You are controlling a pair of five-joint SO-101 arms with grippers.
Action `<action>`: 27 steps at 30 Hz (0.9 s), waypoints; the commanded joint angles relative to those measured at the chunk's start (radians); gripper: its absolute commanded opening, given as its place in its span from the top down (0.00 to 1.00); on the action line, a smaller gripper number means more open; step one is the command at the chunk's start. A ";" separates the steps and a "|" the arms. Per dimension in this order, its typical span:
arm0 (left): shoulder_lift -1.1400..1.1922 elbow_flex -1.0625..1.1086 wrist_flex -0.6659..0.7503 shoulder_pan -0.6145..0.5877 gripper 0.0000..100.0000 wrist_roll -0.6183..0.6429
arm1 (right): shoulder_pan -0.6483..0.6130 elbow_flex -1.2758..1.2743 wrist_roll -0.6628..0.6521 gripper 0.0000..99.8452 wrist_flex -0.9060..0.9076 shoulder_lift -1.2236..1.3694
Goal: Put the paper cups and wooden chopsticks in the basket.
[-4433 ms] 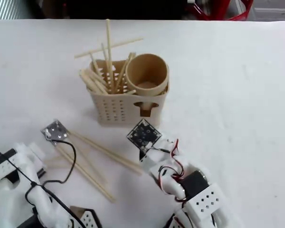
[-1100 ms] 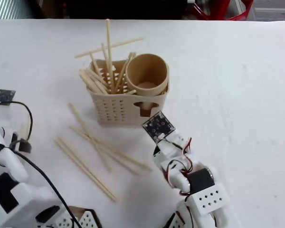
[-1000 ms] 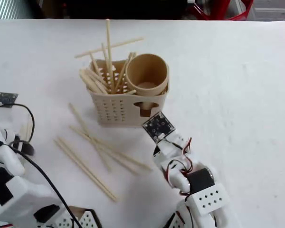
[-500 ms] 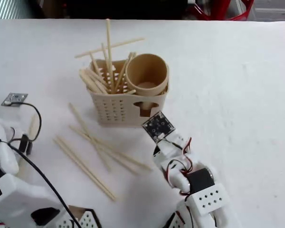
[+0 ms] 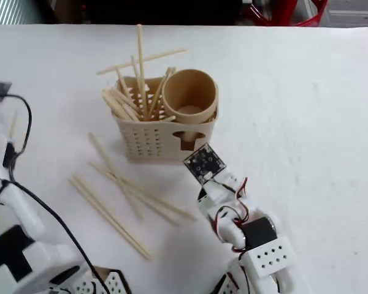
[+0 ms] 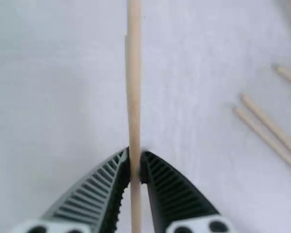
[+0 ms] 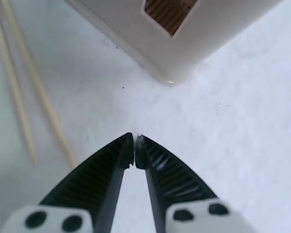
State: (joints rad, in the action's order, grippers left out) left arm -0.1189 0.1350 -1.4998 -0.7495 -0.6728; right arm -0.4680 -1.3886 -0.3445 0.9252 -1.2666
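Note:
The cream perforated basket (image 5: 162, 139) stands mid-table with a brown paper cup (image 5: 190, 93) and several wooden chopsticks (image 5: 140, 79) upright in it. More chopsticks (image 5: 126, 195) lie crossed on the table in front of it. My left gripper (image 6: 134, 158) is shut on two chopsticks (image 6: 134, 87), held above the white table at the far left; those sticks show faintly beside the left arm. My right gripper (image 7: 135, 141) is shut with nothing in it, low over the table just off the basket's front corner (image 7: 172, 48), with two loose chopsticks (image 7: 24, 92) beside it.
A white cloth covers the table (image 5: 306, 110), with wide free room to the right of the basket. The right arm's body (image 5: 245, 236) sits at the front edge. The left arm's cable (image 5: 30, 208) trails down the left side.
The left arm left the loose pile, swung to the far left and lifted two chopsticks, its camera board rising away. The right arm shifted toward the basket's front corner, then stayed still.

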 commanded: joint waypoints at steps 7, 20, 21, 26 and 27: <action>-0.389 -0.384 -0.114 0.298 0.98 0.222 | 0.008 0.014 -0.009 0.98 -0.010 -0.004; -0.430 -0.560 0.124 0.816 0.98 0.526 | 0.010 0.012 -0.009 0.98 0.143 -0.271; -0.429 -0.560 0.149 0.857 0.98 0.537 | 0.010 0.009 -0.009 0.98 0.165 -0.328; -0.378 -0.489 0.292 1.001 0.98 0.574 | 0.012 -0.041 -0.009 0.98 0.229 -0.545; -0.371 -0.465 0.330 1.015 0.98 0.586 | 0.010 -0.041 -0.009 0.98 0.232 -0.542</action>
State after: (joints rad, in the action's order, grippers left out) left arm -0.5117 -0.3652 -1.2727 0.2110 -0.1204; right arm -0.4680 -1.4346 -0.3445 1.1400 -1.7515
